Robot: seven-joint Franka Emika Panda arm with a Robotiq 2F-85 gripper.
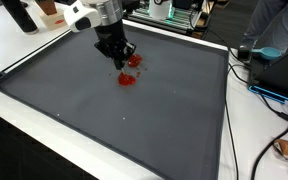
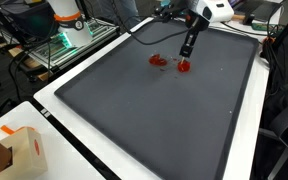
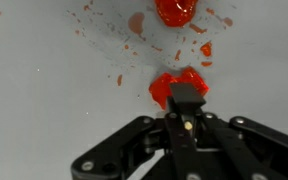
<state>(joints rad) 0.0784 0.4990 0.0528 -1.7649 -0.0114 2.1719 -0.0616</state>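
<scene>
Over mat [image 1: 134,120], claw [image 1: 123,63] points down at red blob [image 3: 164,88].

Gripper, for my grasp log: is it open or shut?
Closed on something, most likely: in the wrist view the gripper has its tip over the red blob. Whether it pinches any of it: cannot tell.

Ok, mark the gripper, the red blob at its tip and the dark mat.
gripper [image 3: 187,98], wrist view, at its fingertips.
red blob [image 3: 161,88], wrist view, the uncovered part beside the fingertips.
dark mat [image 2: 154,120], an exterior view, a bare stretch of its surface.
</scene>
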